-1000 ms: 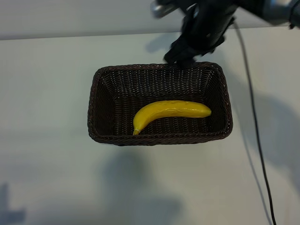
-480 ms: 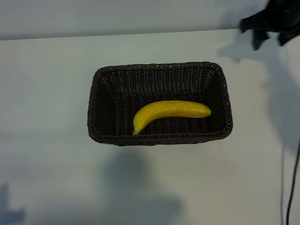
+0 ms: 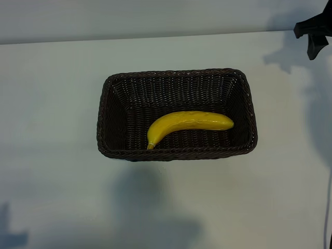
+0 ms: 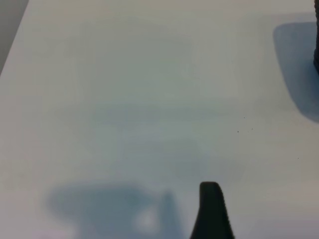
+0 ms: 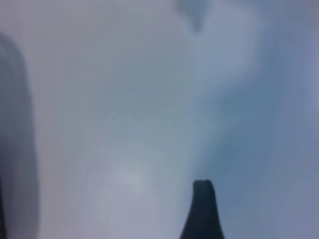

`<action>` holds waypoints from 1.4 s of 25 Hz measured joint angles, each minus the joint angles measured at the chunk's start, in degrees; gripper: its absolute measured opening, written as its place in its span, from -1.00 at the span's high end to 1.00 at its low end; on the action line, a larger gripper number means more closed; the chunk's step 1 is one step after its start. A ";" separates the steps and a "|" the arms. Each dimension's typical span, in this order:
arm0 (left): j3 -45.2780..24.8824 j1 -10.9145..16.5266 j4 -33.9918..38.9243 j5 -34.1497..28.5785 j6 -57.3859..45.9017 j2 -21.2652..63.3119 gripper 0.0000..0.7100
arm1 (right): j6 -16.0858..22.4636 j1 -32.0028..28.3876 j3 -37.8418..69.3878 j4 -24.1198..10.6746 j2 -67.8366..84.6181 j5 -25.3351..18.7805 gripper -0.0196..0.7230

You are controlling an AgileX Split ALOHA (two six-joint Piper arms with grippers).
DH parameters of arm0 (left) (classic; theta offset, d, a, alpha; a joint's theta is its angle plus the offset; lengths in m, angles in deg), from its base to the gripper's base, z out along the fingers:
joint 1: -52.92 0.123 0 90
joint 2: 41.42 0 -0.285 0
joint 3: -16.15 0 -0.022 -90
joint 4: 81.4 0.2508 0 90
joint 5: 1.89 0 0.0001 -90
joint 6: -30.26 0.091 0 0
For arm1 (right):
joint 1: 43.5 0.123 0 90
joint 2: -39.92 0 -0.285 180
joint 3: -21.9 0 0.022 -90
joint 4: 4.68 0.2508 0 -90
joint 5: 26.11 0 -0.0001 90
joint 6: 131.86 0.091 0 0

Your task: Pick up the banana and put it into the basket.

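The yellow banana (image 3: 187, 124) lies inside the dark brown woven basket (image 3: 176, 75), on its floor towards the near wall, with its stem end pointing to the near left. My right gripper (image 3: 313, 36) hangs at the table's far right corner, well away from the basket, open and holding nothing. In the right wrist view one dark fingertip (image 5: 202, 199) shows over bare table. The left arm is out of the exterior view. Its wrist view shows one dark fingertip (image 4: 211, 199) above bare table, jaws wide with nothing between them.
The white table (image 3: 52, 197) lies around the basket on all sides. Its far edge meets a grey wall (image 3: 104, 15). A thin dark cable (image 3: 328, 207) runs along the right edge.
The right arm has pulled back from above the basket's far rim to the far right corner, now mostly out of view. Banana and basket have not moved.
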 joint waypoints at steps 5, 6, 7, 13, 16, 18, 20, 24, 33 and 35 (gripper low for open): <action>0.00 0.00 0.00 0.00 0.00 0.00 -0.52 | 0.46 -0.06 0.95 -3.92 3.64 -0.13 -0.59; 0.00 0.00 0.00 0.00 0.00 0.00 -0.52 | 1.03 -0.12 0.95 -4.33 4.72 -0.13 -0.59; 0.00 0.00 0.00 0.00 0.00 0.00 -0.52 | 1.61 -0.32 0.95 -4.40 5.54 -0.18 -0.59; 0.00 0.00 0.00 0.00 -0.05 0.00 -0.52 | 2.64 -0.47 1.54 -4.23 12.52 -0.32 -0.59; 0.00 0.00 0.00 0.00 -0.05 0.00 -0.52 | 2.64 -0.47 5.31 -4.17 17.40 -0.04 -0.59; 0.00 0.00 0.00 0.00 -0.12 0.00 -0.52 | 2.64 -0.47 9.47 -4.47 20.83 -0.04 -0.59; 0.00 0.00 0.00 0.00 -0.12 0.00 -0.52 | 2.64 -0.47 14.53 -5.10 24.25 -0.07 -0.59; 0.00 0.00 0.00 0.00 -0.12 0.00 -0.52 | 1.93 -0.47 25.48 -6.59 30.78 -0.09 -0.59; 0.00 0.00 0.00 0.00 -0.12 0.00 -0.52 | 1.79 -0.47 50.91 -2.68 43.33 0.02 -0.59; 0.00 0.00 0.00 0.00 -0.12 0.00 -0.52 | 1.79 -0.47 57.27 -0.88 46.44 0.02 -0.59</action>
